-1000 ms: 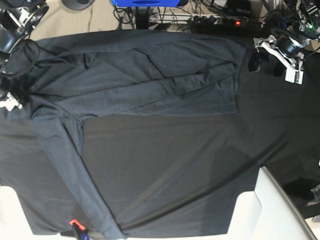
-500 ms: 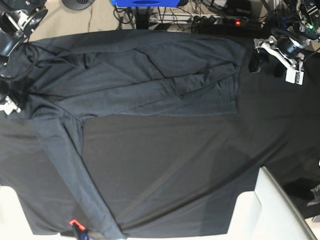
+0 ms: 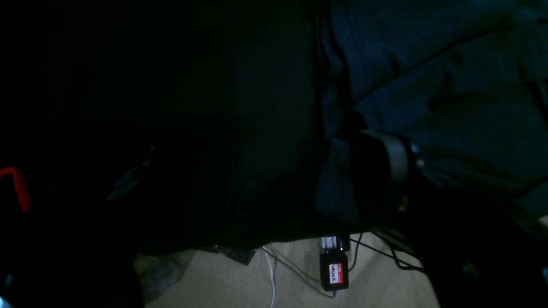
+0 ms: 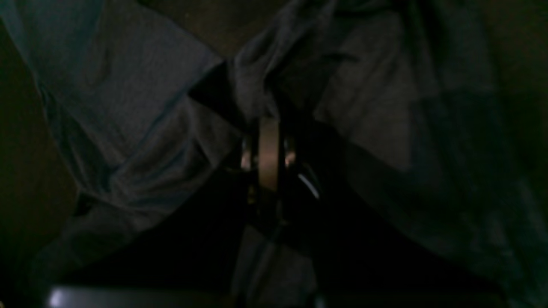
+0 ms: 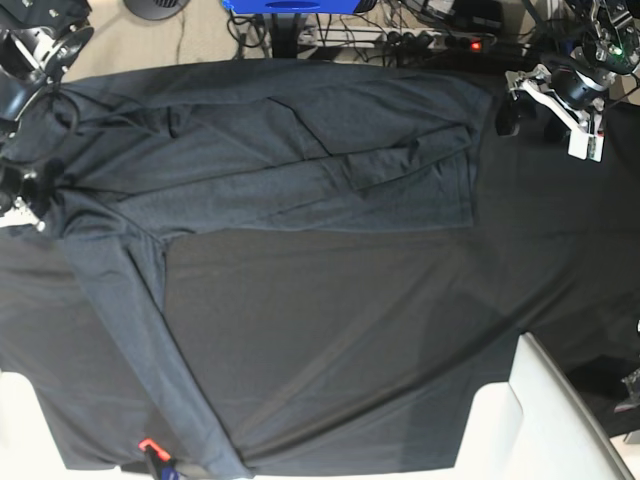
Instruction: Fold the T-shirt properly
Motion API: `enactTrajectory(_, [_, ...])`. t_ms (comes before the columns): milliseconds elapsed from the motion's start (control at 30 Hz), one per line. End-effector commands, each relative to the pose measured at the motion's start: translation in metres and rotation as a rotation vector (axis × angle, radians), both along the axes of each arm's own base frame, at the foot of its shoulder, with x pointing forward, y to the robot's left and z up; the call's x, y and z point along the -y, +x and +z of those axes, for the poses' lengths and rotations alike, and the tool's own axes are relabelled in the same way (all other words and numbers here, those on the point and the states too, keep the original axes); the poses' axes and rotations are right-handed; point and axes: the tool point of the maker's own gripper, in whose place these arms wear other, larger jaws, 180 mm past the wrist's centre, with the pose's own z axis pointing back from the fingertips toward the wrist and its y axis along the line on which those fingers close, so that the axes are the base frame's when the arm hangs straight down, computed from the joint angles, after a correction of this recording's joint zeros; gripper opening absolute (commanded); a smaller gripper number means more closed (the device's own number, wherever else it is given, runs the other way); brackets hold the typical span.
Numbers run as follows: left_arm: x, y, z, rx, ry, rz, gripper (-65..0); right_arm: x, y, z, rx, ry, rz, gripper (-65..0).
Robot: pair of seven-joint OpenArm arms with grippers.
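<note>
Here, the T-shirt (image 5: 270,150) lies spread along the far edge of the desk (image 5: 400,340), one long strip of it trailing down the left side toward the near edge. The right gripper (image 4: 267,128) is pressed together on a bunched fold of the T-shirt by the top of the trailing strip. The left gripper (image 5: 545,100) hangs spread just beyond the T-shirt's edge near the far right corner, holding nothing.

Right gripper (image 4: 269,141) low at the base view's left edge, jaws pinched together on a fold of the T-shirt (image 5: 270,150). Left gripper (image 5: 530,110) hangs at the base view's upper right, jaws spread wide, holding nothing, one finger (image 3: 396,156) visible in its wrist view.
</note>
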Motion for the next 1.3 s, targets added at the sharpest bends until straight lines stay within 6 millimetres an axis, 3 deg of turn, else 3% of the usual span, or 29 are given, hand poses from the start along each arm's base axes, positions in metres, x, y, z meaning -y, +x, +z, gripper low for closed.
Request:
enactTrajectory(0, [-0.004, 0.006, 0.01, 0.039, 0.006, -0.006, -11.0, 0.018, 0.013, 0.019, 0.051, -0.039, -0.012, -65.0])
enactTrajectory(267, [-0.005, 0.007, 0.011, 0.041, 0.007, -0.007, -11.0, 0.033, 0.006, 0.022, 0.036, -0.067, -0.02, -65.0])
enactTrajectory(600, [-0.004, 0.016, 0.014, 0.062, 0.005, -0.005, -11.0, 0.03, -0.013, 0.012, -0.026, -0.046, -0.008, -65.0])
enactTrajectory(867, [-0.005, 0.017, 0.014, 0.062, 0.006, -0.006, -11.0, 0.035, -0.014, 0.023, -0.011, -0.09, 0.001, -65.0])
enactTrajectory(1267, [-0.005, 0.017, 0.014, 0.062, 0.006, -0.006, -11.0, 0.039, -0.014, 0.023, -0.015, -0.095, -0.017, -65.0])
